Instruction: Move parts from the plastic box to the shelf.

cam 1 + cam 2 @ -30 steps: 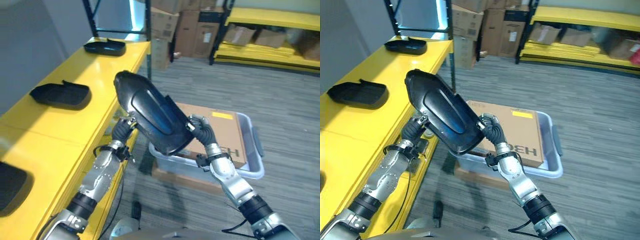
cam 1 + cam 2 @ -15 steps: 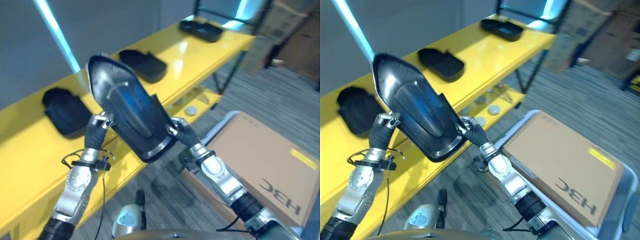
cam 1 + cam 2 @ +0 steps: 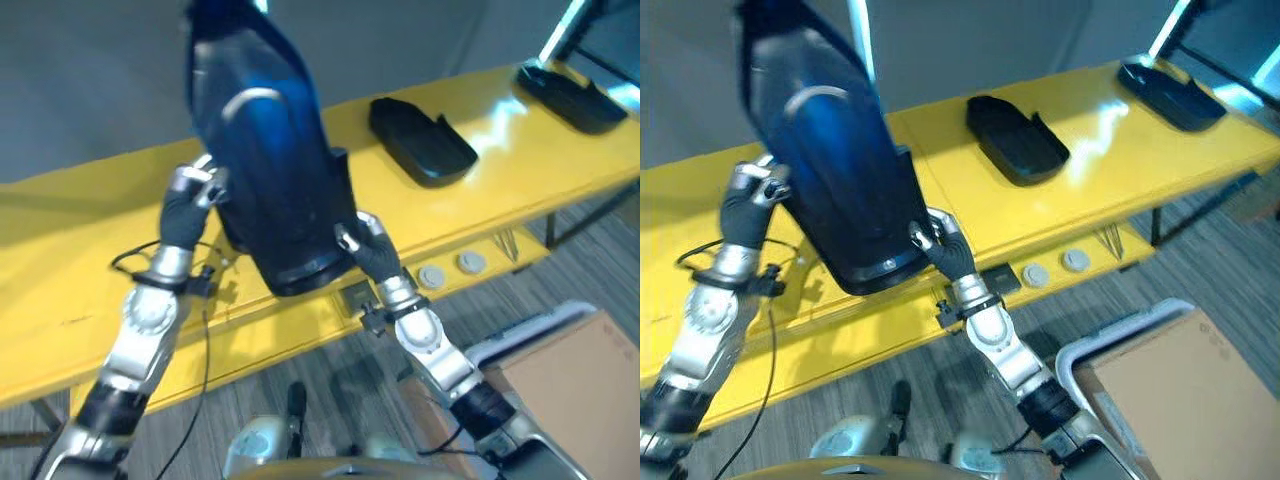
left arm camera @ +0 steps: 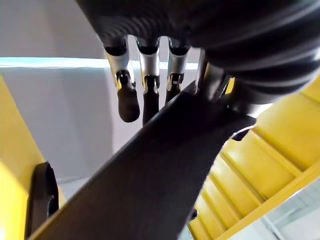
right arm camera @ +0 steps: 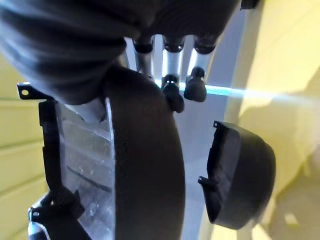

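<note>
In the left eye view, both robot hands carried a large black part (image 3: 265,160) upright above the yellow shelf (image 3: 90,270). The left robot hand (image 3: 188,205) gripped its left edge and the right robot hand (image 3: 365,250) its lower right corner, probably so the wide shell would not tip.

In the right eye view, two more black parts (image 3: 1015,138) lay on the shelf, apart from each other, and the plastic box (image 3: 1110,345) stood on the grey carpet (image 3: 890,365), holding a cardboard carton (image 3: 1170,385).

In the left wrist view, the fingers (image 4: 127,102) curled over the part's edge.

In the right wrist view, the fingers (image 5: 195,85) wrapped its rim; a grey wall stood behind the shelf
</note>
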Tool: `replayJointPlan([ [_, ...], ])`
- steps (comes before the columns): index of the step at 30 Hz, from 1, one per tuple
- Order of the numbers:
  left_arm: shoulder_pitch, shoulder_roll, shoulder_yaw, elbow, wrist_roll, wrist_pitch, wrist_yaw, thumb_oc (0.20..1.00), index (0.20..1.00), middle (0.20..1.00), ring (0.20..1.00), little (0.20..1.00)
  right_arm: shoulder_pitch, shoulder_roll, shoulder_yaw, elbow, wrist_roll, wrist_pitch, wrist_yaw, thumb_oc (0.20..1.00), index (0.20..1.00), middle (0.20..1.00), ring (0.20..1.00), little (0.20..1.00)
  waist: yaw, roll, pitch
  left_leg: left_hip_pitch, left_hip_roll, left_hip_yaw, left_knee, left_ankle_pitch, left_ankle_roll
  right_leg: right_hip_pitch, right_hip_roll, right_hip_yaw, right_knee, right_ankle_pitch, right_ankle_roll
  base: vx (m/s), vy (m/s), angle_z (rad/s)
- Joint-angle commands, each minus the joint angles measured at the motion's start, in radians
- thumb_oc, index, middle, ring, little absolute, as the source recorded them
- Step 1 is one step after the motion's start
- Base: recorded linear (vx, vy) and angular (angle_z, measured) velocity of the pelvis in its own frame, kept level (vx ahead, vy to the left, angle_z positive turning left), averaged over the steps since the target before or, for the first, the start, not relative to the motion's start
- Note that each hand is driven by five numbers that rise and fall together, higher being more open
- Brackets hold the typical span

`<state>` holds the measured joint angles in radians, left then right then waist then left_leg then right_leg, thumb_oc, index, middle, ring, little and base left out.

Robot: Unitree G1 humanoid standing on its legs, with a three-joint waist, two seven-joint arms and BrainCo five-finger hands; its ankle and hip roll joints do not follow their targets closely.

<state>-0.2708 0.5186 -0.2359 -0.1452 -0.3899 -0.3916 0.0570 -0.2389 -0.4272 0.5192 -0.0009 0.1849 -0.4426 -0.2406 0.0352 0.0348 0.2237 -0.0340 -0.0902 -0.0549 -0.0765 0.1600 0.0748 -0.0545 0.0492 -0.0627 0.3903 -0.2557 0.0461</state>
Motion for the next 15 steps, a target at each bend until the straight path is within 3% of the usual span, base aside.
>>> replayJointPlan([
  [1,-0.059,-0.064,-0.078,-0.085,0.017,-0.043,0.022,0.200,0.200,0.200,0.200,0.200,-0.081,0.050,0.148,-0.148,-0.043,-0.162,0.153,0.200,0.200,0.200,0.200,0.200,-0.019,-0.020,-0.042,0.084,0.000,-0.036,-0.003,-0.129,-0.017,0.069,-0.035,-0.021,-0.277,0.222,0.010,-0.01,-0.128,1.36],
  [3,-0.040,-0.070,-0.074,-0.093,0.021,-0.033,0.048,0.200,0.200,0.200,0.200,0.200,-0.079,0.034,0.133,-0.151,-0.003,-0.153,0.219,0.200,0.200,0.200,0.200,0.200,-0.013,-0.031,-0.050,0.062,-0.006,-0.048,0.003,-0.119,-0.023,0.086,-0.029,-0.001,-0.352,0.255,0.005,-0.06,-0.118,0.64],
  [4,-0.032,-0.072,-0.070,-0.096,0.021,-0.031,0.052,0.200,0.200,0.200,0.200,0.200,-0.080,0.031,0.132,-0.151,-0.008,-0.150,0.224,0.391,0.391,0.391,0.391,0.391,-0.010,-0.033,-0.051,0.056,-0.007,-0.050,0.004,-0.117,-0.025,0.090,-0.029,0.002,-0.367,0.260,0.003,-0.10,-0.095,-0.36],
  [5,-0.015,-0.073,-0.059,-0.098,0.026,-0.032,0.053,0.200,0.200,0.200,0.200,0.200,-0.084,0.026,0.135,-0.150,-0.010,-0.146,0.219,1.000,1.000,1.000,1.000,1.000,-0.003,-0.036,-0.049,0.046,-0.007,-0.053,0.004,-0.112,-0.029,0.097,-0.028,0.006,-0.388,0.266,0.000,-0.09,-0.068,-0.42],
  [10,0.068,-0.068,-0.008,-0.110,0.053,-0.067,0.060,0.200,0.200,0.200,0.200,0.200,-0.044,0.008,0.098,-0.163,0.001,-0.118,0.208,1.000,1.000,1.000,1.000,1.000,0.016,-0.044,-0.043,0.017,0.006,-0.049,-0.011,-0.086,-0.050,0.117,-0.024,0.001,-0.437,0.280,-0.004,-0.09,-0.054,0.00],
  [15,0.150,-0.063,0.057,-0.120,0.057,-0.112,0.073,0.200,0.200,0.200,0.200,0.200,0.031,-0.018,0.040,-0.142,-0.045,-0.154,0.161,1.000,1.000,1.000,1.000,1.000,0.031,-0.046,-0.027,-0.037,0.018,-0.021,-0.011,-0.058,-0.077,0.150,-0.024,-0.010,-0.461,0.270,-0.009,-0.07,-0.026,0.16],
])
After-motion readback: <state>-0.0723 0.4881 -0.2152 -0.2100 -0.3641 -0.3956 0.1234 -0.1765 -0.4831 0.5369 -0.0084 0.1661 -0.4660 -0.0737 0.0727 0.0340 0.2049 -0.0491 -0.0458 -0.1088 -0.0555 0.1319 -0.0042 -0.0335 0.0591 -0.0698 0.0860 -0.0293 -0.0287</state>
